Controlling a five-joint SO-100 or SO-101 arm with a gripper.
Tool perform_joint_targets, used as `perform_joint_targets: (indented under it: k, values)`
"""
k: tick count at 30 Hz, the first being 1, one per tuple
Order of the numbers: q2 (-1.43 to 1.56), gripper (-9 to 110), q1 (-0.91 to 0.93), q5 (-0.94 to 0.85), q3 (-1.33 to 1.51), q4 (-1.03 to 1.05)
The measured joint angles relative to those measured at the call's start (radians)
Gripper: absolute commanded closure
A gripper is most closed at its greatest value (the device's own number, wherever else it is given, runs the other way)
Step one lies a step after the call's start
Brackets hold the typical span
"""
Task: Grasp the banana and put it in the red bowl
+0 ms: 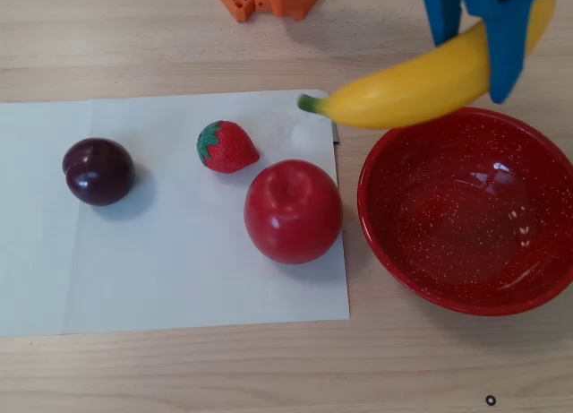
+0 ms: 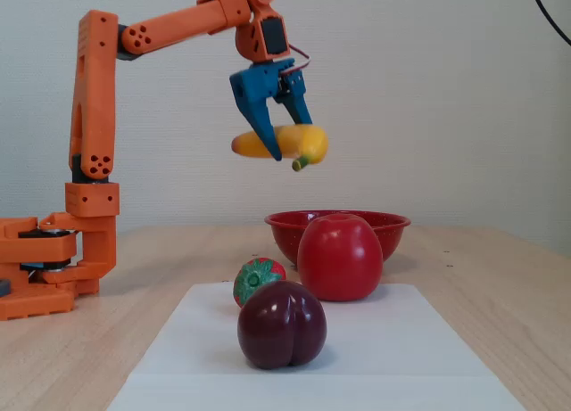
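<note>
Got the banana (image 1: pixel 421 86) clamped in the blue gripper (image 1: pixel 479 50), held high over the table, hanging past the back rim of the red bowl (image 1: pixel 407 252) in the overhead view. Best to slide it over the bowl's middle, drop lower, then let go — less bounce. Wooden table (image 1: pixel 179 368), white paper sheet (image 1: pixel 161 279) under the apple (image 1: pixel 293 210), strawberry (image 1: pixel 227 146) and plum (image 1: pixel 98 170) — plain pale wall (image 2: pixel 428 90) behind.

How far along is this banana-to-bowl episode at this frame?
Grasp done: the blue end effector is shut on the glossy yellow plastic banana, lifted well above the table in the fixed view. In hand: the carry, with the banana over the far rim of the large speckled red bowl. Left: lowering and releasing; the bowl is empty.
</note>
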Motion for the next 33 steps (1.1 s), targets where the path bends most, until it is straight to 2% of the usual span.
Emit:
perform_joint_targets:
  k: [5, 10, 14, 17, 22, 27, 33]
  values:
    - [-0.075, 101, 0.015, -0.002, 0.0, -0.041]
    - [-0.184, 94, 0.011, -0.009, -0.029, -0.049]
    - [-0.281, 82, 0.012, -0.034, -0.046, -0.063]
    - [-0.322, 65, 0.008, -0.046, -0.054, -0.103]
    - [-0.377, 55, -0.025, -0.057, -0.156, -0.121]
    - [-0.377, 58, -0.084, -0.057, -0.204, -0.126]
    - [-0.377, 75, -0.112, -0.054, -0.291, -0.051]
